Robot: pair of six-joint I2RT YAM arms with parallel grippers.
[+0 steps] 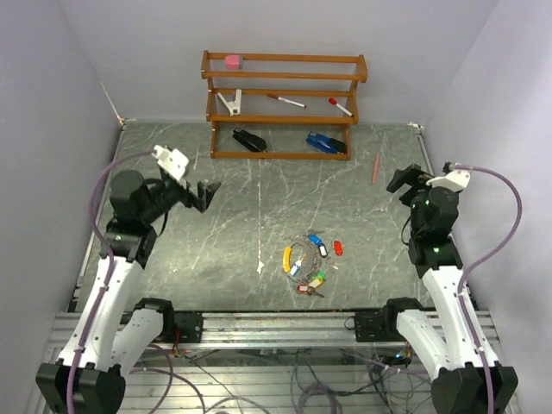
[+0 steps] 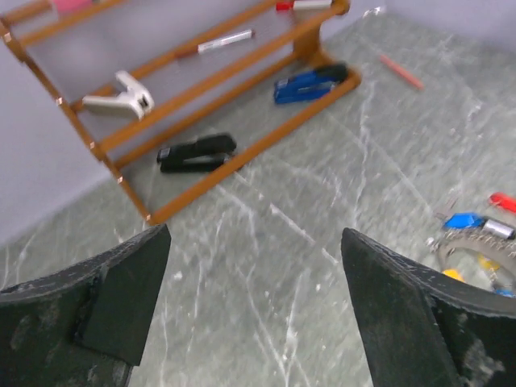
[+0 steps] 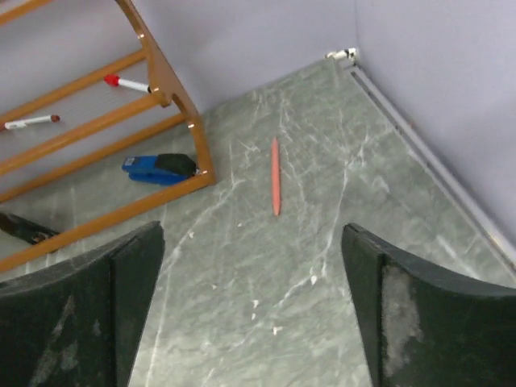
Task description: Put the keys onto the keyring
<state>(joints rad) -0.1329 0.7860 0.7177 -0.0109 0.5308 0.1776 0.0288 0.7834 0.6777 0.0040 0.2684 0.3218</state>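
The keys (image 1: 308,260) lie in a loose cluster at the front middle of the table, with yellow (image 1: 287,258), blue (image 1: 315,240), red (image 1: 337,247) and green (image 1: 316,280) tags. The keyring (image 1: 301,244) is a thin grey wire loop among them. The cluster also shows at the right edge of the left wrist view, with the blue tag (image 2: 463,219) and part of the keyring (image 2: 476,242). My left gripper (image 1: 205,194) (image 2: 254,234) is open and empty, up and left of the keys. My right gripper (image 1: 401,179) (image 3: 251,228) is open and empty, far right of them.
A wooden rack (image 1: 285,103) stands at the back with a black stapler (image 1: 249,139), a blue stapler (image 1: 325,143), markers (image 1: 285,101), a white tool (image 1: 229,102) and a pink eraser (image 1: 233,61). A red pencil (image 1: 375,169) lies near my right gripper. Walls close in both sides.
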